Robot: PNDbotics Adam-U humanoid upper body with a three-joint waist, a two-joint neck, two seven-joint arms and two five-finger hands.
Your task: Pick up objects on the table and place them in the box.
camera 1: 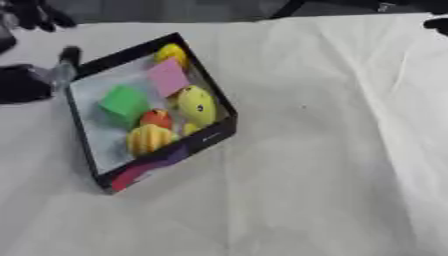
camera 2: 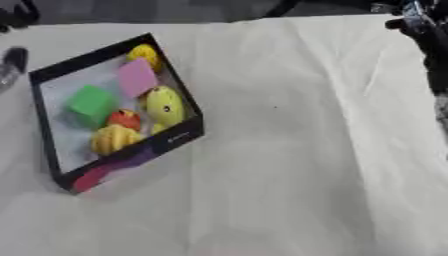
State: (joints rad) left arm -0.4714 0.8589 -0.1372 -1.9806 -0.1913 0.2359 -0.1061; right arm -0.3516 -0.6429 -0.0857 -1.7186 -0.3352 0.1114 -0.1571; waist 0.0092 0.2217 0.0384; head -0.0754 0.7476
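bench (camera 1: 332, 150): white cloth, nothing loose that you can see.
box (camera 1: 206, 137): black, left of centre, holds everything.
contents: green block (camera 1: 122, 101), pink tile (camera 1: 168, 76), yellow toys, orange one.
left hand (camera 1: 22, 82): dark blur beside box, grip can't tell.
right hand (camera 2: 418, 22): top corner, can't tell.
step: looks done; next you'd just retract.

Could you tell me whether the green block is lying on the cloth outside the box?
No, the green block sits inside the box, beside the pink piece.

White cloth (camera 1: 332, 150) w/ creases covers the table; dark strip (camera 1: 175, 10) along far edge.
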